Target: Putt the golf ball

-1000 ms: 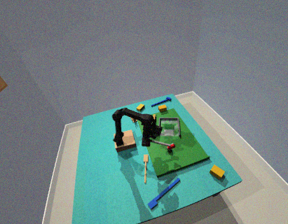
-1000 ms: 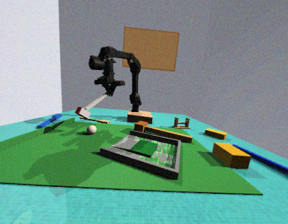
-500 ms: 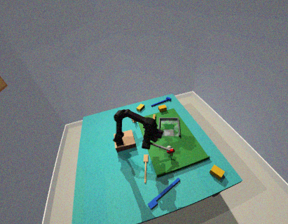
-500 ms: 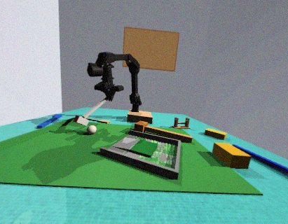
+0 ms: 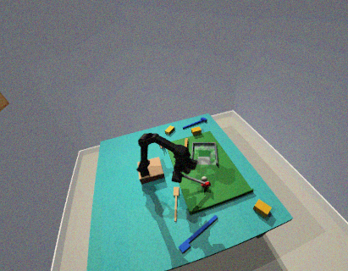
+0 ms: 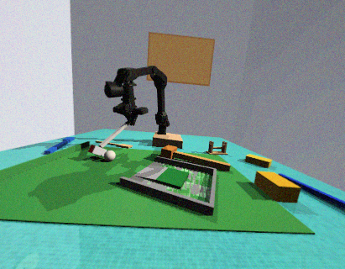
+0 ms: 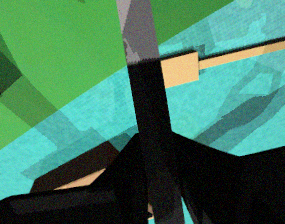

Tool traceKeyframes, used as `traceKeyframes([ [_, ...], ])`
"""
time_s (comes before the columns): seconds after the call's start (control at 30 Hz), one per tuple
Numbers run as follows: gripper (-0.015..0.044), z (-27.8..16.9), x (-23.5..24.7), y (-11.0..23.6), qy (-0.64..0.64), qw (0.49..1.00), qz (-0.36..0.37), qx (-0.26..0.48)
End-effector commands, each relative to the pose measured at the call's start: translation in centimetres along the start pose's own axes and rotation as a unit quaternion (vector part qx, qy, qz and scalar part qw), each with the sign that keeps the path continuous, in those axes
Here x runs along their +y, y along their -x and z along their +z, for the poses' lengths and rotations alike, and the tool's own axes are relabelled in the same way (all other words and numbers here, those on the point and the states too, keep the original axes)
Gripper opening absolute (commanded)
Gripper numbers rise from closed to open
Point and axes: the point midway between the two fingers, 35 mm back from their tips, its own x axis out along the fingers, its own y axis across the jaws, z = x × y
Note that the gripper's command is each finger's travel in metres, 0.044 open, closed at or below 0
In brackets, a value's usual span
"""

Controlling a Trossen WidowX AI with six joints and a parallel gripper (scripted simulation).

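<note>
The red putter's head (image 5: pixel 206 185) (image 6: pixel 92 149) is low over the green mat, right beside the white golf ball (image 5: pixel 204 179) (image 6: pixel 110 155); I cannot tell whether they touch. The ball lies between the head and the grey ramp (image 5: pixel 203 161) (image 6: pixel 148 171). The raised green (image 6: pixel 172 177) lies beyond the ramp inside a dark-walled frame. My gripper (image 6: pixel 129 123) (image 7: pixel 150 137) is shut on the putter's dark grip. The grey shaft (image 5: pixel 193 178) (image 6: pixel 114 136) (image 7: pixel 139 30) slants down from it. The head and ball are out of the wrist view.
An orange putter (image 6: pixel 203 160) lies beside the frame. A tan putter (image 5: pixel 176 201) (image 7: pixel 180 70) and a blue putter (image 5: pixel 198 234) lie nearer the front. Yellow blocks (image 5: pixel 262 207) (image 6: pixel 276 186) stand around the green mat (image 5: pixel 230 178) (image 6: pixel 94 202). A small wooden rack (image 6: pixel 217 152) is behind.
</note>
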Motion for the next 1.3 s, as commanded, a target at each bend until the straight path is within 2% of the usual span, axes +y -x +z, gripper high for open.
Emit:
traceKeyframes([
  [0.0,0.0,0.0,0.0,-0.5,-0.002,1.0,0.0,0.002],
  [0.37,0.0,0.0,-0.1,-0.1,0.0,1.0,0.0,0.0],
  [0.67,0.0,0.0,-3.0,-0.5,-0.003,1.0,-0.001,0.002],
  [1.03,0.0,-0.2,-2.7,-0.6,-0.004,1.0,0.002,0.006],
  [1.1,0.0,0.0,-1.7,-0.6,-0.004,1.0,0.001,0.005],
  [1.27,0.0,0.6,5.6,-0.4,-0.003,1.0,0.002,0.001],
])
